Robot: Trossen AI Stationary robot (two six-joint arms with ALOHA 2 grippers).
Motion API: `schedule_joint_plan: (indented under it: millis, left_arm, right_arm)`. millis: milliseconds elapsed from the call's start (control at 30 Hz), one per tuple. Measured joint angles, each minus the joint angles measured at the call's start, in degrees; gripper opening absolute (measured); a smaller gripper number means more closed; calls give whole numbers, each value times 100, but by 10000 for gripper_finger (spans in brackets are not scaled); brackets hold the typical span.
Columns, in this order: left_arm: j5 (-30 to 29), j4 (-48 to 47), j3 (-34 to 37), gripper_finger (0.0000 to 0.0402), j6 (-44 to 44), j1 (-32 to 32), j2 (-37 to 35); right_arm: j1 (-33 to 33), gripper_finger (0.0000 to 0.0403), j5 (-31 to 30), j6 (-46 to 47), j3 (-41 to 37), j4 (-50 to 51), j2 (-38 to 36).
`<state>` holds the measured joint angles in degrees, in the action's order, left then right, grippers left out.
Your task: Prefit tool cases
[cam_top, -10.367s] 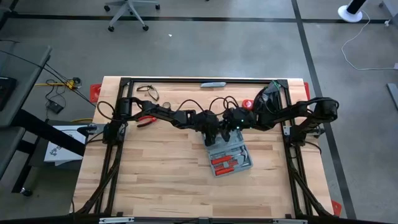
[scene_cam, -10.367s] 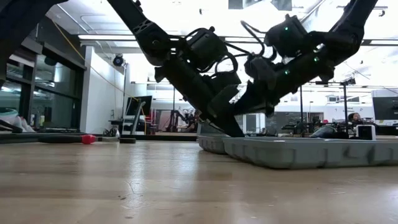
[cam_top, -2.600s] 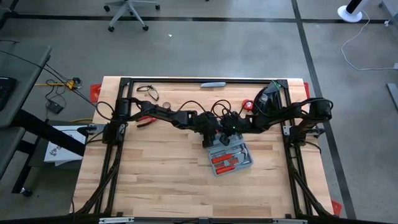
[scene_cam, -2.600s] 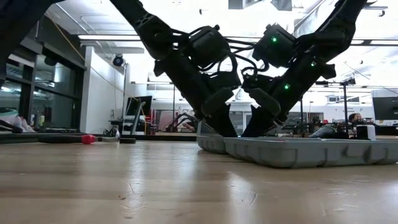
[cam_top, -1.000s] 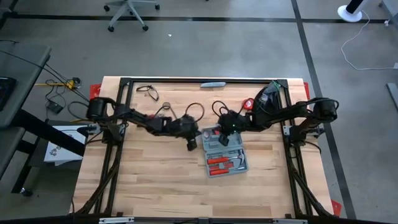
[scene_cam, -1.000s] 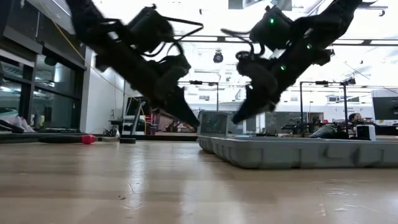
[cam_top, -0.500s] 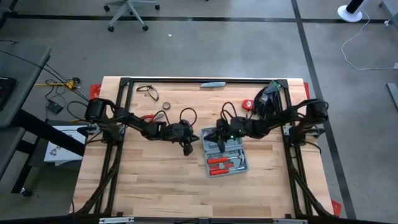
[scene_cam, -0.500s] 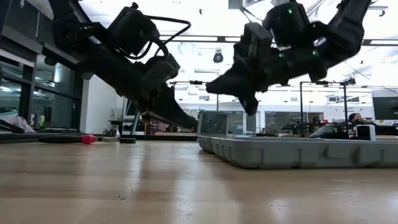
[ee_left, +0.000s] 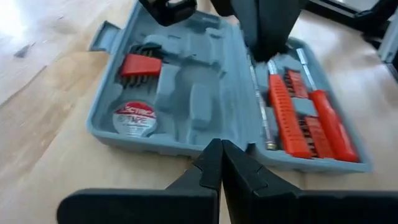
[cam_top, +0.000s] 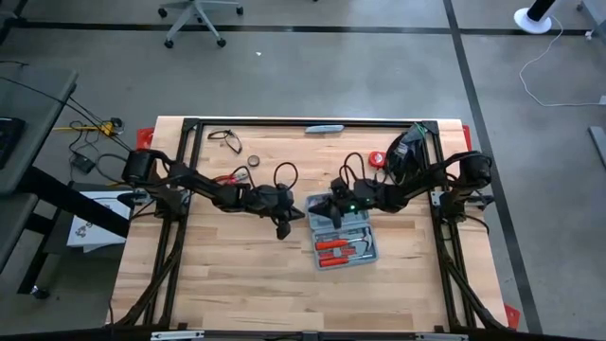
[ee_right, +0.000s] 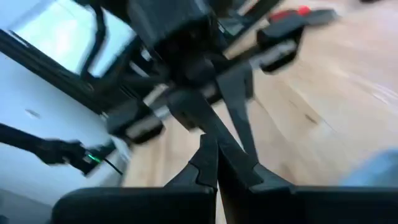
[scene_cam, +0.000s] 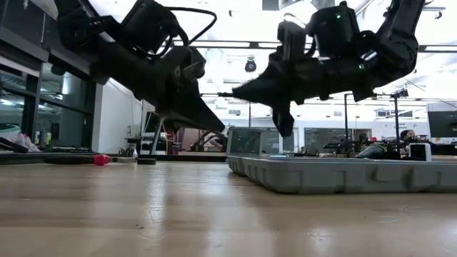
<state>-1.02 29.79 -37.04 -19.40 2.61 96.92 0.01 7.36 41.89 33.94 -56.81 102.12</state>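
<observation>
While the case lies flat and wide open on the tabletop [cam_top: 208,275], here is the run-down, left to right:

Left claw [cam_top: 282,230]: pinched tight, nothing in it, hanging just off the case's left edge and not touching it; its wrist view looks straight across the open tray.

Case [cam_top: 343,232]: middle of the tabletop, slightly right of centre, both halves face up; red-handled tools [ee_left: 311,118] sit in one half, a red key set [ee_left: 140,65] and a round tape [ee_left: 134,116] in the other.

Empty pockets [ee_left: 193,93]: several moulded slots look bare, so the fitting seems partway, by my reckoning.

Pliers [cam_top: 227,178]: red-handled, loose behind the left arm, probably yet to go in.

Right claw [cam_top: 319,212]: clamped closed, empty, poised above the case's rear left corner, clear of the tray in the low view.
</observation>
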Motion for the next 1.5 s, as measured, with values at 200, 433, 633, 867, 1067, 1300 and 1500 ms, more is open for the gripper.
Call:
schedule_joint_plan:
  millis: [200,433,633,867,1067,1300,1500]
  left_arm:
    - [292,-445,-4,0,-129,7,-150]
    - [203,-1301,0,0,-450,7,-159]
    - [325,-1309,0,0,-455,20,-159]
    - [692,-1182,0,0,-383,88,-192]
    - [608,-1212,0,0,-136,247,-694]
    - [88,-1388,-2,0,107,594,-1326]
    - [-299,-1527,0,0,199,719,-1400]
  right_arm:
    - [4,0,-6,596,1,-398,-1]
    - [4,0,-29,1232,1,-725,-1]
    - [1,0,-156,1387,6,-740,76]
    - [-43,0,-144,1728,6,-1412,667]
    - [-220,0,72,1873,6,-1825,901]
    - [-295,0,263,1838,10,-2220,860]
    - [-167,0,-26,1740,41,-1462,1335]
